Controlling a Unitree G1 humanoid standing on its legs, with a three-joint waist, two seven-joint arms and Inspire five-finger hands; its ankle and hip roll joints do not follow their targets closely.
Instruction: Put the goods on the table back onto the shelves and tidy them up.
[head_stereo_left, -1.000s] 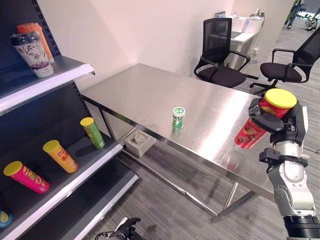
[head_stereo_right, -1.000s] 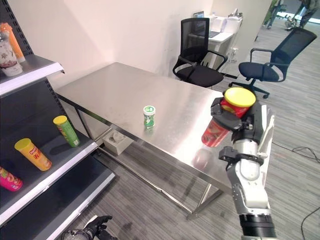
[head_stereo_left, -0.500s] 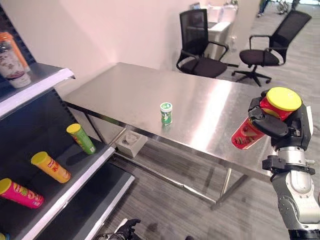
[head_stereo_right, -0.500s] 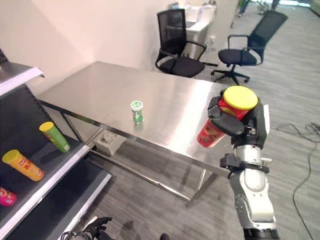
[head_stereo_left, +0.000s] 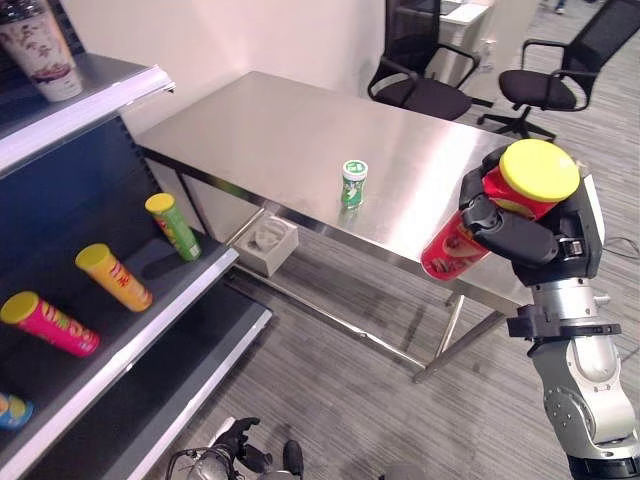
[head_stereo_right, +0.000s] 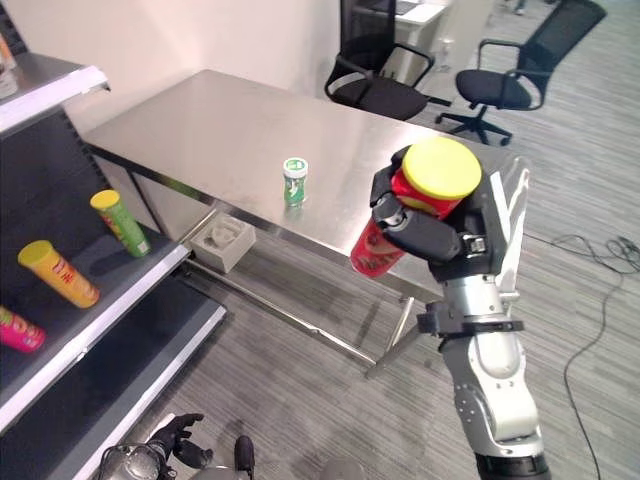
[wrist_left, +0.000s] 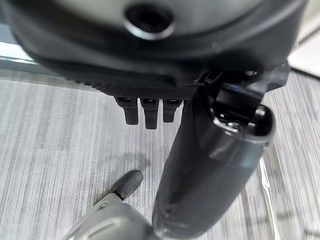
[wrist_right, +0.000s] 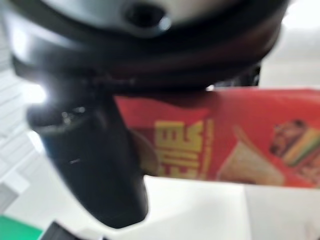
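Observation:
My right hand (head_stereo_left: 527, 238) is shut on a red chip can (head_stereo_left: 452, 252) with a yellow lid, held tilted in the air just off the near edge of the steel table (head_stereo_left: 260, 130). Its thumb (wrist_right: 95, 155) wraps over the red can (wrist_right: 240, 145) in the right wrist view. A small green can (head_stereo_left: 354, 183) stands upright on the table near that edge. To the left is the dark shelf unit (head_stereo_left: 190, 287), its middle shelf bearing a green tube (head_stereo_left: 173, 226), an orange tube (head_stereo_left: 112, 277) and a pink tube (head_stereo_left: 50, 323). My left hand (head_stereo_left: 228, 452) hangs low over the floor, open.
A printed cup (head_stereo_left: 40, 50) stands on the upper shelf (head_stereo_left: 90, 105). Two black office chairs (head_stereo_left: 420, 60) are behind the table. A white box (head_stereo_left: 268, 240) lies on the floor under the table. Grey floor lies between table and shelves.
The whole picture has swung, so the camera moved. My right hand still holds the red can, which now sits larger and further left in view, off the table's near edge.

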